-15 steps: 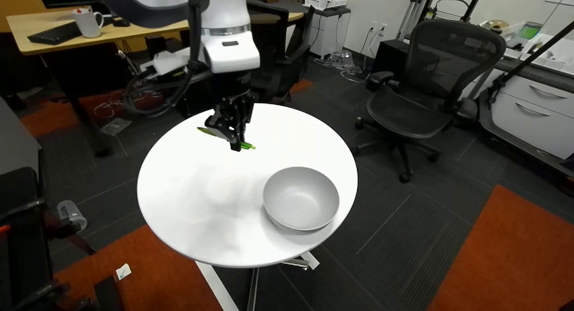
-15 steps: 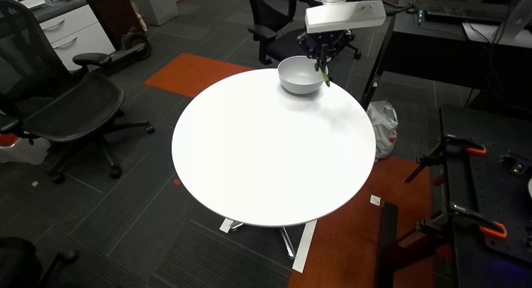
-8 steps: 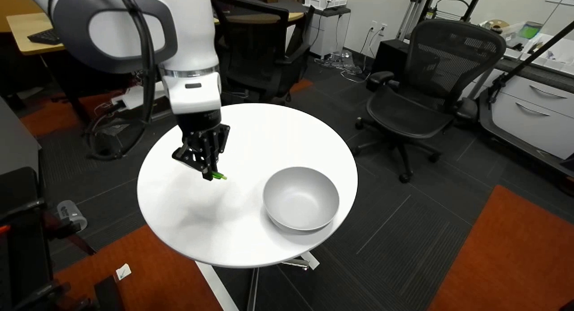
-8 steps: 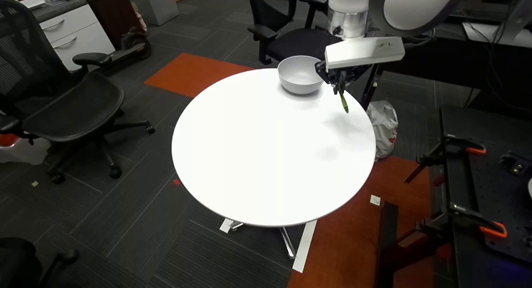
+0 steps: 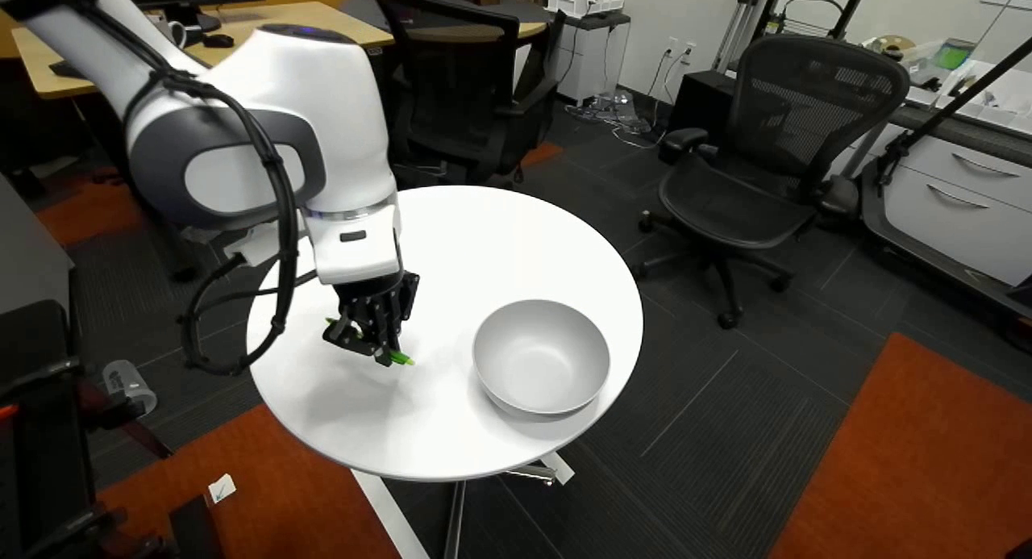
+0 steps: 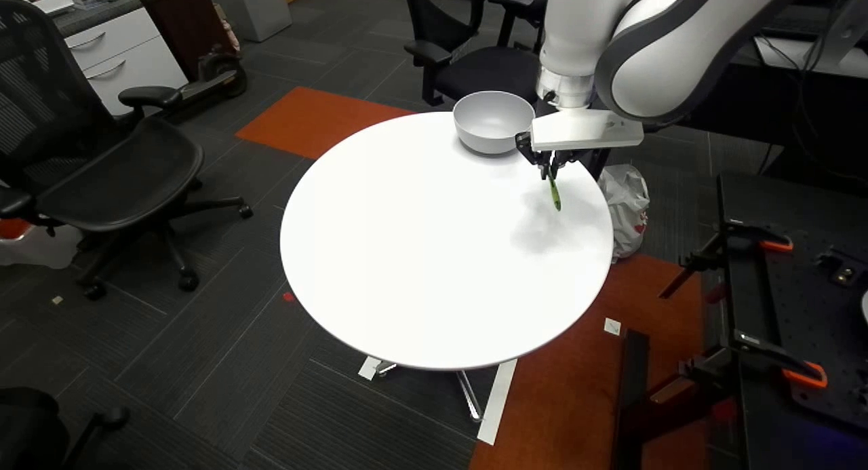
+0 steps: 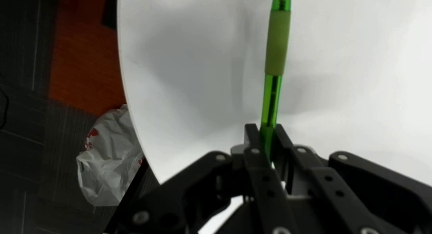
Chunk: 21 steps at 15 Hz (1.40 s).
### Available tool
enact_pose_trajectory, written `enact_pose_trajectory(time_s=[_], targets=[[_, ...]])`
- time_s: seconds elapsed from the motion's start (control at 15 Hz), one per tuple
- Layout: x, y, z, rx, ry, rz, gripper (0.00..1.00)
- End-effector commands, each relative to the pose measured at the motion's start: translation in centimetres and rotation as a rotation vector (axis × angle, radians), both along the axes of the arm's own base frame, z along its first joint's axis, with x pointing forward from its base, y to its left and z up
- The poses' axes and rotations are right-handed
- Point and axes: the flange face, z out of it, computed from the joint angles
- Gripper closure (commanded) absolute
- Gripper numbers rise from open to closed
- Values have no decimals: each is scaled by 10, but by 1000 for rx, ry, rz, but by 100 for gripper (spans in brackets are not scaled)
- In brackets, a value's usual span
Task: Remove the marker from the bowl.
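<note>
The white-grey bowl stands upright on the round white table, near its edge, with nothing visible inside. It also shows in an exterior view. My gripper is shut on the bright green marker, pinching it near one end between the fingertips. In the wrist view most of the marker sticks out beyond the fingers, with its shadow apart from it on the table. The gripper and marker are low above the table, beside the bowl and apart from it. The pinched part is partly hidden.
A black mesh chair and a dark chair stand around the table. A plastic bag is on the floor by the table's edge. A black bench with clamps stands off the table.
The gripper has come down and across toward the table with the marker held in it. Over the last half second it has mostly lowered. The bowl has not moved.
</note>
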Motion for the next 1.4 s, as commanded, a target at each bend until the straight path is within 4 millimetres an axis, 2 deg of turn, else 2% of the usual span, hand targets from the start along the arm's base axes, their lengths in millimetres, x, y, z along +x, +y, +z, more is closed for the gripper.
enact_pose_trajectory(time_s=[0.0, 0.2, 0.27, 0.33, 0.47, 0.87, 0.93, 1.13, 1.33], targets=[[7, -2, -19, -6, -32, -16, 97], [9, -3, -29, -8, -39, -31, 97], [10, -3, -30, -8, -40, -40, 63], [10, -4, -29, -11, -43, -43, 61], [11, -6, -23, -22, -51, -51, 49], [11, -18, 23, -72, -113, -58, 3], [11, -19, 32, -72, -121, -56, 0], [11, -20, 54, -75, -159, -45, 0], [11, -18, 67, -71, -182, -26, 0]])
